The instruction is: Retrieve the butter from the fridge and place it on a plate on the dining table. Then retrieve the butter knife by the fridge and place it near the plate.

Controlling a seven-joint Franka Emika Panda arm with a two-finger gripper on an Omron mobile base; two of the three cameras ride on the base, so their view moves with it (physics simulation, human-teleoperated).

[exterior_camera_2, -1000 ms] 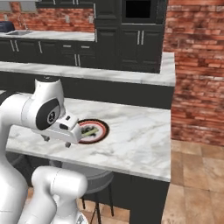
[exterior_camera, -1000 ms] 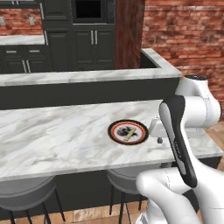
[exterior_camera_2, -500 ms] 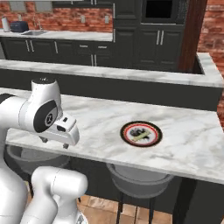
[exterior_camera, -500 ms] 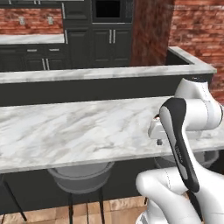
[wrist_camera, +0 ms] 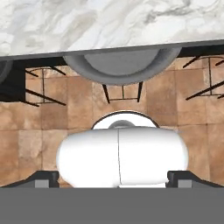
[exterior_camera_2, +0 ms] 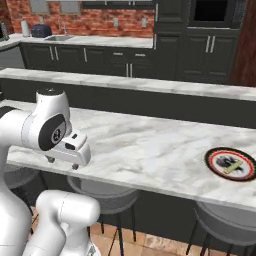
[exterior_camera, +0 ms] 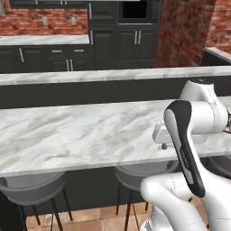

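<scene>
We see the round dark-rimmed, red-ringed plate (exterior_camera_2: 233, 164) on the long veined marble dining table (exterior_camera_2: 150, 150), holding the thin pale-yellow butter stick (exterior_camera_2: 232, 168). Our empty gripper (exterior_camera_2: 61, 162), jaws spread wide, hangs over the table's near edge, well away from the plate.

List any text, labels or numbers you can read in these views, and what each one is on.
None: no readable words, brands or numbers.
The plate on the dining table has a dark pattern in its white centre, not lettering; a pale-yellow stick of butter lies across it.
The wall oven shows no legible markings.
</scene>
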